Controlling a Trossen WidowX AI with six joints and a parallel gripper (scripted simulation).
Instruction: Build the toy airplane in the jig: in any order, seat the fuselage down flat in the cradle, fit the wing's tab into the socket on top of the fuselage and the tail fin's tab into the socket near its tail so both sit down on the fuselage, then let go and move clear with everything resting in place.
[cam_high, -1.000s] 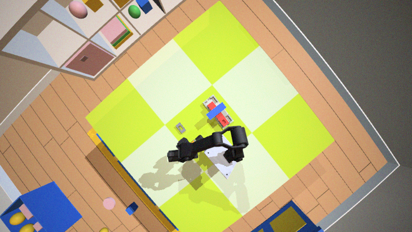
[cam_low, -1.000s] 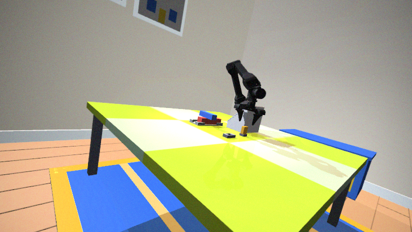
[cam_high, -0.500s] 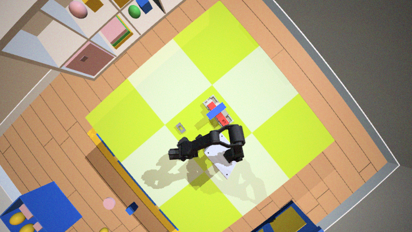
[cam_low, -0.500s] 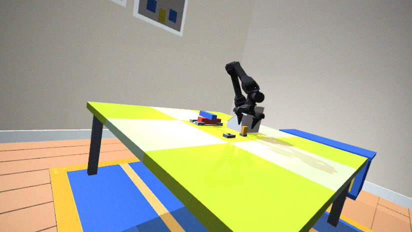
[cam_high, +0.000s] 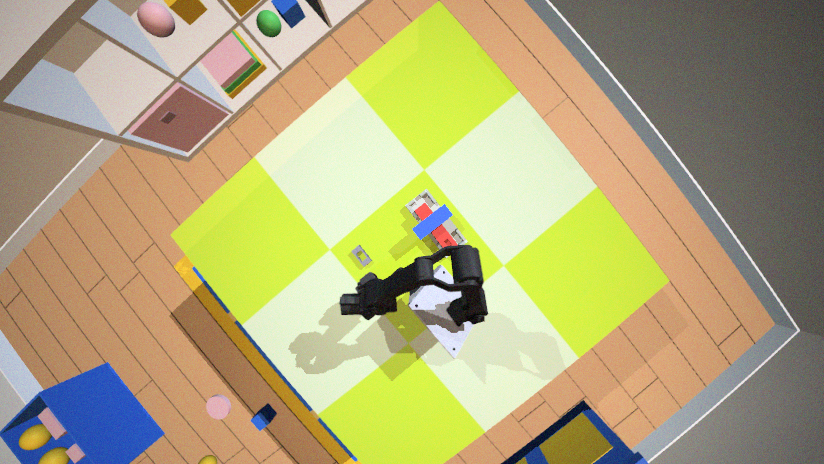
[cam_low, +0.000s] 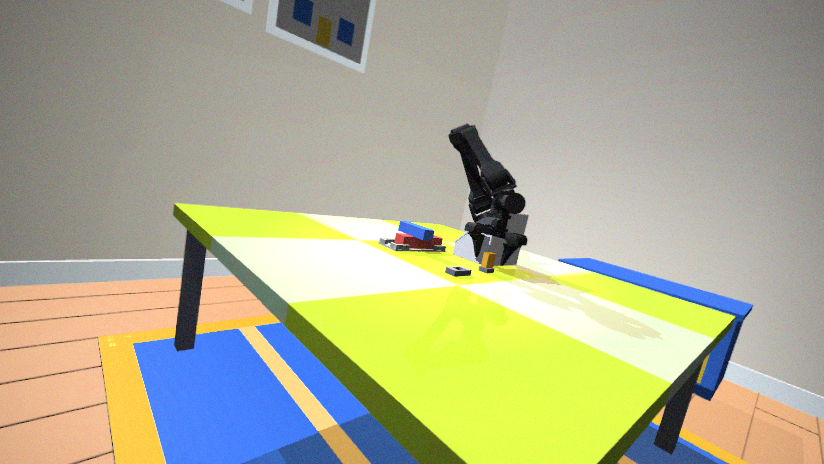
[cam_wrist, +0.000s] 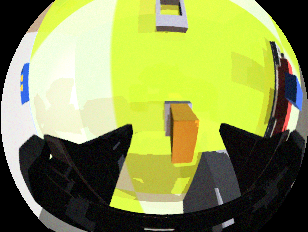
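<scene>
The red fuselage (cam_high: 443, 235) (cam_low: 403, 239) lies along the grey cradle (cam_high: 457, 232) (cam_low: 397, 246) and looks flat. The blue wing (cam_high: 432, 222) (cam_low: 415, 231) (cam_wrist: 293, 89) lies across its top; its tab is hidden. A dark socket (cam_high: 447, 241) shows near the tail, with nothing in it. The orange tail fin (cam_low: 488, 259) (cam_wrist: 185, 137) stands upright in a small grey holder (cam_low: 487, 270) (cam_wrist: 168, 120); the arm hides it in the top view. My gripper (cam_low: 494, 257) (cam_wrist: 178, 128) is open and low, with a fingertip on either side of the fin and gaps between.
An empty grey rectangular holder (cam_high: 367, 262) (cam_low: 458, 273) (cam_wrist: 171, 29) lies on the checkered table (cam_high: 478, 132) (cam_low: 357, 282) near the fin's holder. The arm's pale base plate (cam_high: 453, 340) is close to the cradle's tail end.
</scene>
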